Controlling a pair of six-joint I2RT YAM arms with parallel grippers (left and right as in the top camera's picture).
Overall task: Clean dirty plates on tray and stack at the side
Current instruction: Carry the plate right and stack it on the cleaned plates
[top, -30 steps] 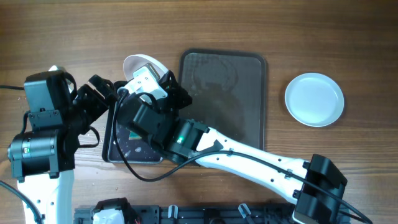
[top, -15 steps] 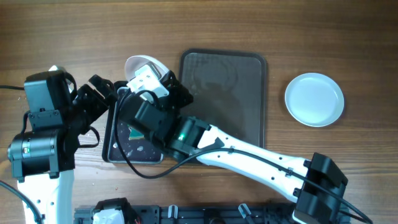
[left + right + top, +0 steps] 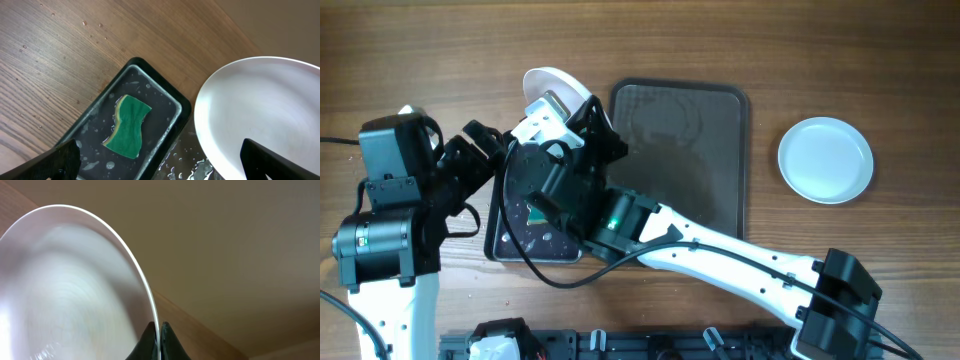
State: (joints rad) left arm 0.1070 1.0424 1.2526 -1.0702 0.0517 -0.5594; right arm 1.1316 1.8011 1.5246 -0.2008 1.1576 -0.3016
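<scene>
My right gripper (image 3: 578, 112) is shut on the rim of a white plate (image 3: 548, 84) and holds it tilted on edge above the table, left of the large dark tray (image 3: 720, 110). In the right wrist view the fingers (image 3: 156, 336) pinch the plate's (image 3: 65, 290) thin edge. My left gripper (image 3: 488, 145) is open and empty; in its wrist view the jaws (image 3: 165, 165) span the small black tray's (image 3: 172, 97) edge and the plate (image 3: 260, 110). A green and yellow sponge (image 3: 127, 125) lies in the small tray.
A clean white plate (image 3: 825, 160) sits on the wooden table at the right. The large tray looks wet with smears. The small black tray (image 3: 502, 250) holds water drops. The right arm stretches across the table's front middle.
The right gripper has lifted the plate a little toward the far side and tilted it more upright. The left arm has not moved.
</scene>
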